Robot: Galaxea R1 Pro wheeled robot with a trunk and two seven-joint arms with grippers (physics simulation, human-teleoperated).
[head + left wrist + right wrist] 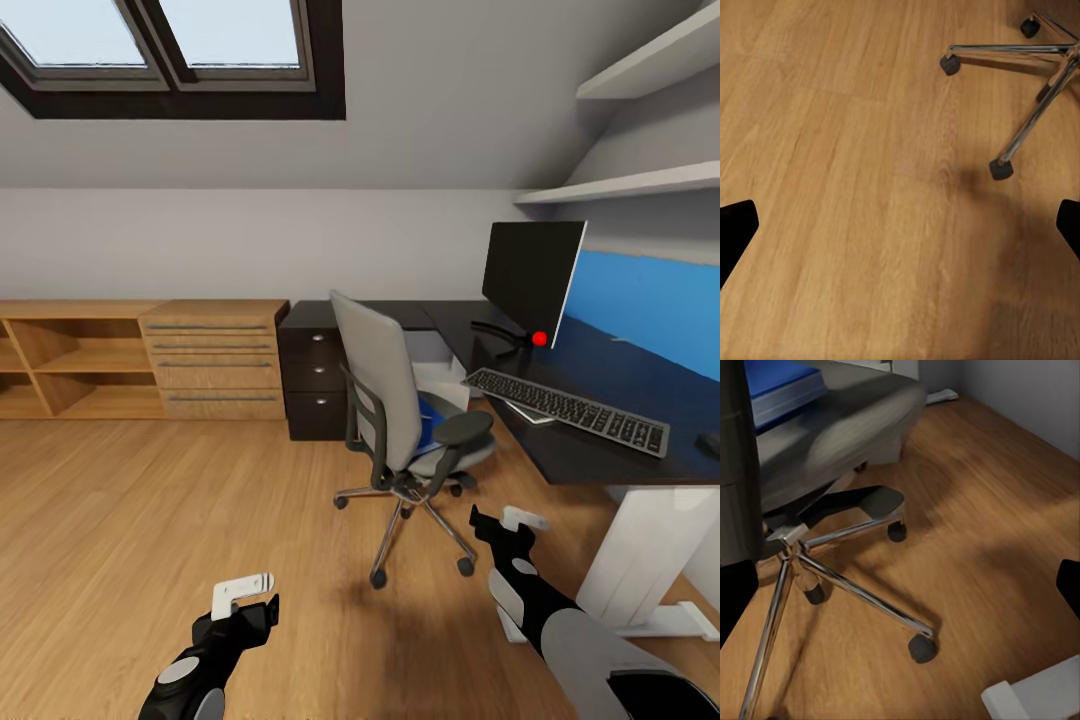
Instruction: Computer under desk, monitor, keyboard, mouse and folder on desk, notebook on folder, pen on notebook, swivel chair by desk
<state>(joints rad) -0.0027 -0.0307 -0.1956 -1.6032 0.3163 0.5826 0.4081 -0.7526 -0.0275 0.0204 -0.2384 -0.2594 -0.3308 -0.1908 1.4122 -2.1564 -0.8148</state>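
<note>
The grey swivel chair (385,385) stands on the wood floor in front of the black desk (600,365), its back turned to me. A blue folder (430,420) lies on its seat. On the desk stand the black monitor (530,275) and the silver keyboard (568,410), with a thin pale notebook (527,411) partly under the keyboard's near edge. The black mouse (710,441) is at the frame's right edge. A pale box, probably the computer (445,375), sits under the desk behind the chair. My left gripper (262,595) (900,225) hangs open over bare floor. My right gripper (500,517) (900,592) is open near the chair's metal base (832,562).
A light-wood drawer chest (215,360) and open shelf unit (70,365) line the back wall. The desk's black drawers (315,375) stand beside the chest. Its white leg and foot (640,560) (1035,697) are close to my right arm. Wall shelves (620,185) hang above.
</note>
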